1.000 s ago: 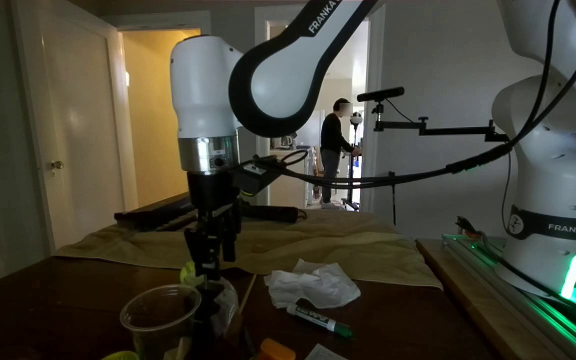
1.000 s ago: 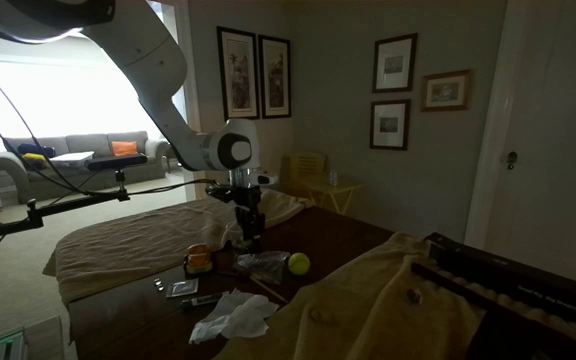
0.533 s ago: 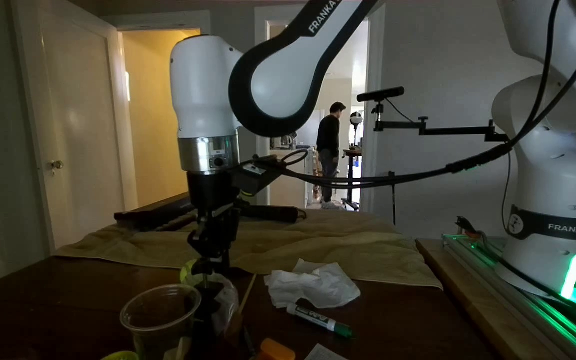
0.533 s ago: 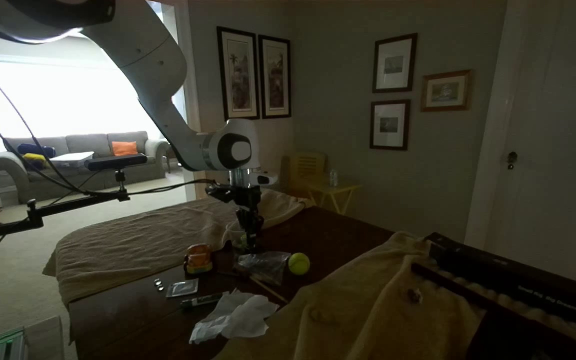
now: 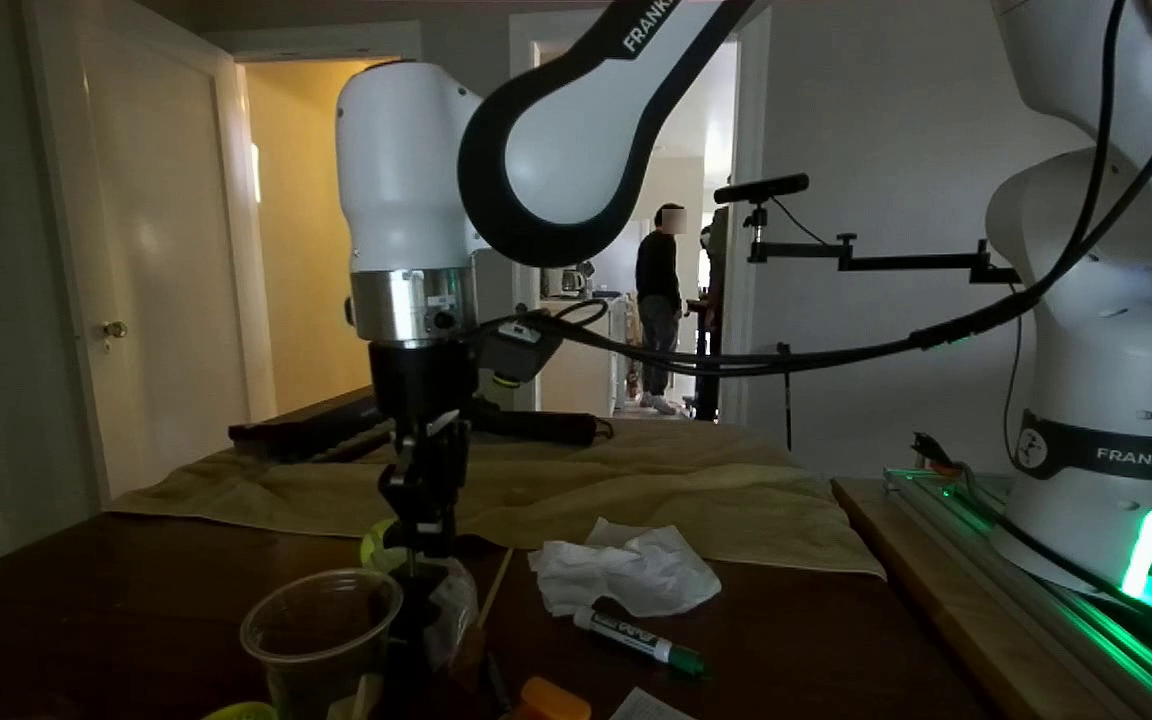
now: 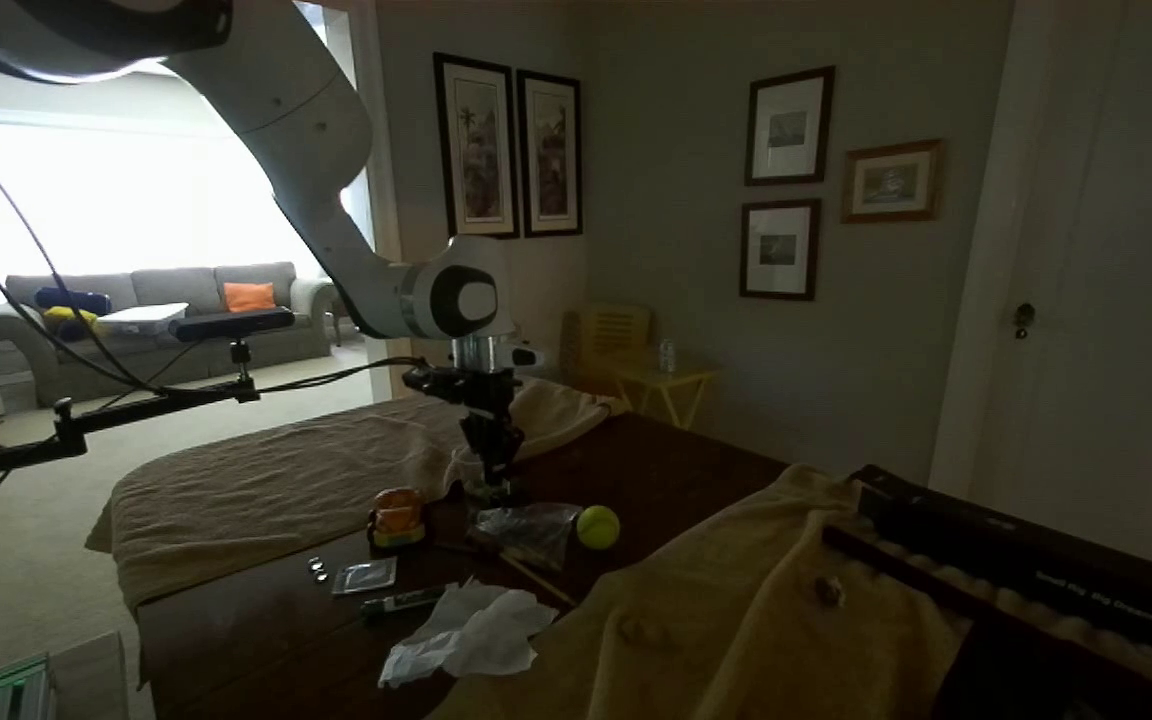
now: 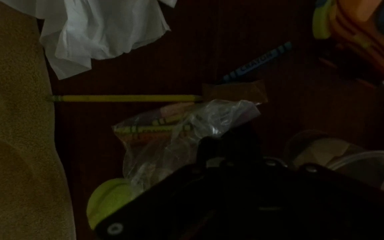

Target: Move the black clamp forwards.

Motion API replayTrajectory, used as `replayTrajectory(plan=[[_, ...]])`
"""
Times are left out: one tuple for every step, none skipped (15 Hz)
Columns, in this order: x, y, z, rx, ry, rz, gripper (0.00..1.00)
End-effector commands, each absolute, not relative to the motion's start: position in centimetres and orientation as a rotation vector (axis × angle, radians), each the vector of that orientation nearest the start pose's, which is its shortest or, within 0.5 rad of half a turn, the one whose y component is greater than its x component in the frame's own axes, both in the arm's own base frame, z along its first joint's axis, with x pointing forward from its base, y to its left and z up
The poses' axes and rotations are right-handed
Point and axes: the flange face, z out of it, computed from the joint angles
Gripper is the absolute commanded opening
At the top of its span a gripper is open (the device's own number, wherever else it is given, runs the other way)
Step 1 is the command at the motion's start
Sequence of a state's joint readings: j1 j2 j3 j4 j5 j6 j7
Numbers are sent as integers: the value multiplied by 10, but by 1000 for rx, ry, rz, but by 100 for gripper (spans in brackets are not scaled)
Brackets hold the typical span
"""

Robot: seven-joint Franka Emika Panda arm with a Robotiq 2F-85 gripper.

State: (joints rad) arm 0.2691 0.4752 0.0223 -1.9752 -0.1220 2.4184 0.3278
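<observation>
In an exterior view, the gripper [image 5: 426,545] is pointing down over the dark table [image 5: 786,640], and its jaws are standing narrow, drawn right together! Directly beneath them the black clamp [image 5: 416,602] is sitting, a thin rod showing just under the claw; whether the claw is actually holding it, I cannot tell. The clear plastic cup [image 5: 316,658] is standing just beside the clamp, the clear plastic bag [image 5: 454,610] is lying on the clamp's other side, and the crumpled white tissue [image 5: 626,575] is resting near the marker [image 5: 636,638]. Off in the distance a person [image 5: 658,290] is standing.

In an exterior view, the grey sofa [image 6: 176,288] is filling part of the background, and the claw is hanging low behind the bag. The yellow-green ball [image 6: 598,527] is resting right by the bag's end, while the orange object [image 6: 398,517] is sitting near, toward the picture's left.

In the wrist view, the gripper is filling the lower part, its tips meeting at the bag's edge. The clamp is blending into the darkness there, too dim to outline! Crayons [image 7: 155,129] are lying inside the bag, the yellow stick [image 7: 125,98] is stretching to the beige towel [image 7: 15,140], and the blue crayon [image 7: 257,61] is lying well apart from the ball.
</observation>
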Motion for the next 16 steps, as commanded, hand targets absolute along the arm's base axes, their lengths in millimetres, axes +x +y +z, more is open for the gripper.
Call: replayTrajectory(plan=[[580, 169, 239, -3193, -208, 34, 41], [580, 167, 241, -3192, -239, 34, 47], [580, 166, 243, -3192, -268, 36, 55], [580, 164, 244, -3185, -290, 38, 61], [580, 163, 245, -3175, -321, 54, 69], [579, 161, 246, -3166, -348, 71, 75], [579, 160, 246, -3164, -373, 83, 83], [578, 158, 247, -3161, -401, 99, 90], [577, 156, 249, -3158, -430, 102, 96], [576, 151, 251, -3154, -461, 110, 99], [576, 144, 255, -3148, -489, 117, 100], [575, 135, 259, -3137, -512, 126, 100], [575, 126, 262, -3125, -543, 133, 100], [575, 113, 267, -3109, -570, 150, 100], [575, 102, 269, -3101, -592, 160, 100], [576, 89, 272, -3097, -593, 194, 100]])
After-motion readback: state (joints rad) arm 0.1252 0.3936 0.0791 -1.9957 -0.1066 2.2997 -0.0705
